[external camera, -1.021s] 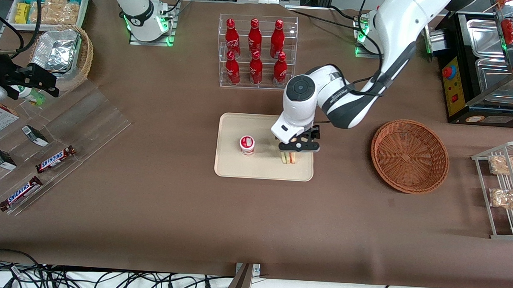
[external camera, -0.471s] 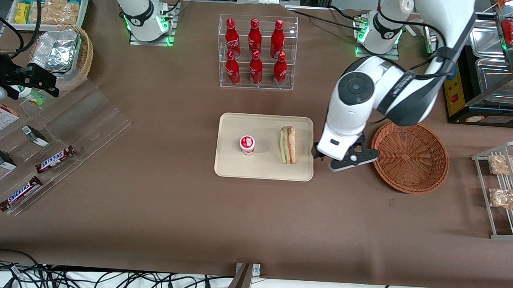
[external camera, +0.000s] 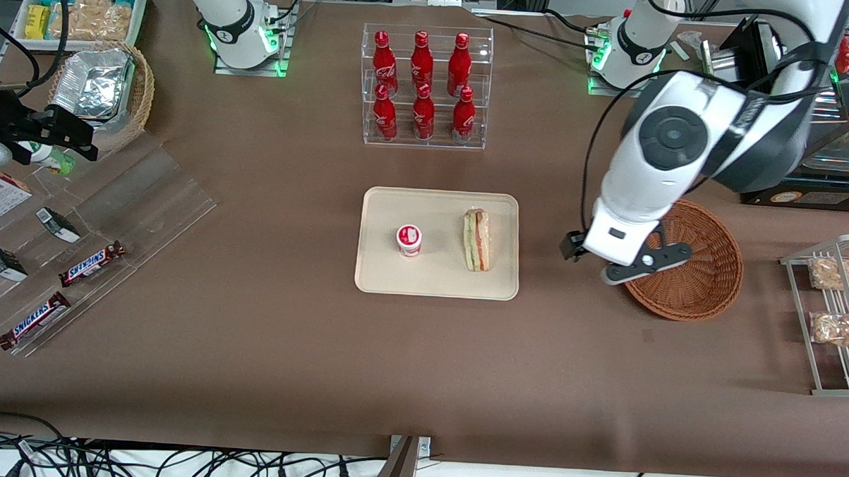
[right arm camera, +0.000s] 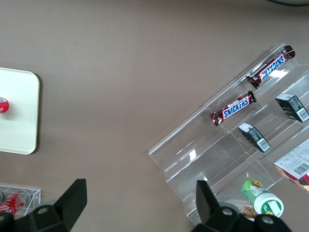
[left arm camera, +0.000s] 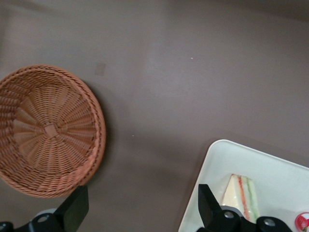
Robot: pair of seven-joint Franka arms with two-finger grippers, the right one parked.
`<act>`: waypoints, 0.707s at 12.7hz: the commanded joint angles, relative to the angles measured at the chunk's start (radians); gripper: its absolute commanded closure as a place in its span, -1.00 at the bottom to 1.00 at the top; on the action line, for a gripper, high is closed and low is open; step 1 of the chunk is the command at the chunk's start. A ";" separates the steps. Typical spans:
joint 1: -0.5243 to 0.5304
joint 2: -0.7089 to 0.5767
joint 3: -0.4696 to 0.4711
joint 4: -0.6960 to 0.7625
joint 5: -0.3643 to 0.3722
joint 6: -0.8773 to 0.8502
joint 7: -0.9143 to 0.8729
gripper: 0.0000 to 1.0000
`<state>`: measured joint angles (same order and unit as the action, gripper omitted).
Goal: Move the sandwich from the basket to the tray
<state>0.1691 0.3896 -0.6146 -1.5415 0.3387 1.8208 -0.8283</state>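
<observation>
A triangular wedge sandwich (external camera: 477,239) of white bread with red and green filling lies on the flat cream-beige rectangular tray (external camera: 437,282), beside a small red-lidded cup (external camera: 409,239). The left arm's gripper (external camera: 618,263), fingers spread wide and empty, hangs well apart from it, above the rim of the round reddish-brown wicker basket (external camera: 698,276).
</observation>
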 commanded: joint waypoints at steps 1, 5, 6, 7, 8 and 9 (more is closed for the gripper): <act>0.068 -0.041 -0.008 0.018 -0.075 -0.064 0.138 -1.00; 0.096 -0.106 0.036 0.023 -0.139 -0.127 0.288 -1.00; 0.077 -0.138 0.094 0.017 -0.176 -0.132 0.338 -1.00; 0.046 -0.171 0.161 0.009 -0.229 -0.141 0.403 -1.00; 0.021 -0.196 0.220 0.008 -0.259 -0.165 0.461 -1.00; -0.003 -0.218 0.267 0.008 -0.280 -0.191 0.507 -1.00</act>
<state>0.2170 0.2435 -0.4457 -1.5130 0.1170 1.6726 -0.4221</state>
